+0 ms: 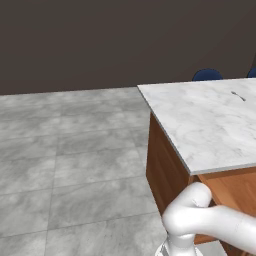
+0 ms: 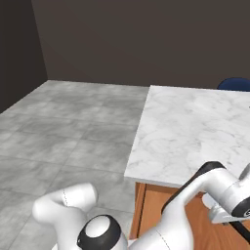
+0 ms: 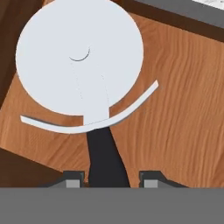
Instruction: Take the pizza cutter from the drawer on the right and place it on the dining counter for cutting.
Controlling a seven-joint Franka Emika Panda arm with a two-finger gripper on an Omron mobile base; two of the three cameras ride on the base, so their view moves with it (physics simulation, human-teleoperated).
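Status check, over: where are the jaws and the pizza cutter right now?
Jaws either side of the pizza cutter handle, gap remaining. Cutter lies flat on the wood drawer floor. Dining counter above. Nothing blocking.

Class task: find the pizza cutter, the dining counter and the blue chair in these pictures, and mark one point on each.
pizza cutter (image 3: 81, 57): hand view, on the round white blade.
dining counter (image 1: 200, 120): left base view, on the bare marble top.
blue chair (image 1: 207, 75): left base view, on its rounded back behind the counter.

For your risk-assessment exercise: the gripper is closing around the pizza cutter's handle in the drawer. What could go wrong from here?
1. The fingertips flank the dark handle's end, far from the heavy wheel, so the pizza cutter might pivot or slip when lifted.
2. The dining counter is in front of the arm, so moving forward too low could strike the slab's edge.
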